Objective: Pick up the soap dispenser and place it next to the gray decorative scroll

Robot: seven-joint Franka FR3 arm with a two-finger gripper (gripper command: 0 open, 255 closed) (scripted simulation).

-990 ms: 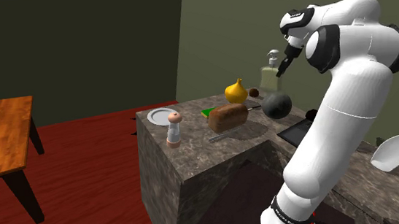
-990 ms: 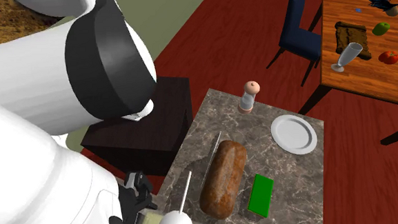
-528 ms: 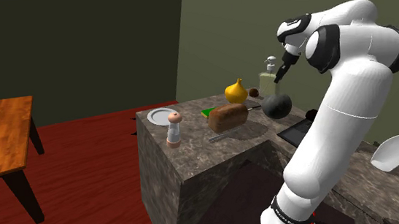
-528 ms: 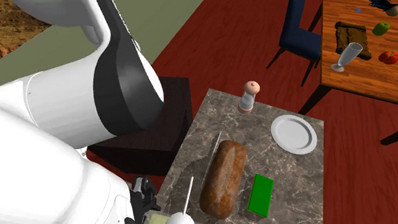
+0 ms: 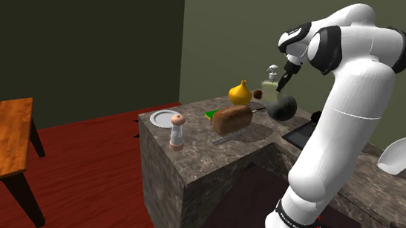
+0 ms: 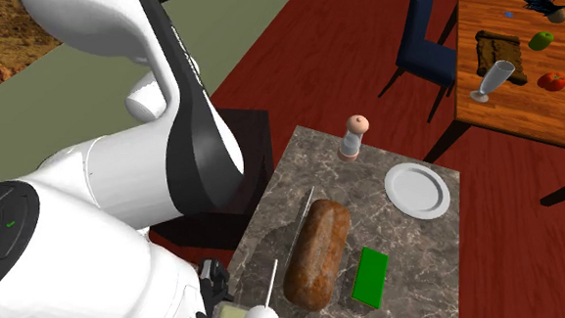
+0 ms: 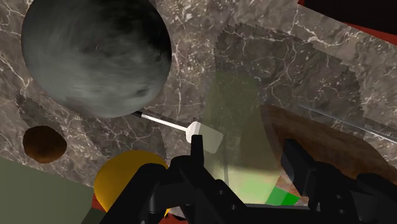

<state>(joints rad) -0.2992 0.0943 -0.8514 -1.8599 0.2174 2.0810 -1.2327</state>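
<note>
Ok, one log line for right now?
gripper: shut on soap dispenser | dispenser: held above counter, near grey sphere | placement: not yet done

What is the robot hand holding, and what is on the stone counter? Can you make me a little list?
held: soap dispenser, pale green, clasped in the gripper
close by on counter: dark grey ball, yellow gourd
also on counter: bread loaf, shaker, white plate
counter: marbled stone

Veined stone-look counter (image 5: 203,151), translucent pale-green soap dispenser (image 7: 238,127), matt grey sphere (image 7: 95,57), glossy wooden table (image 5: 2,133)
</note>
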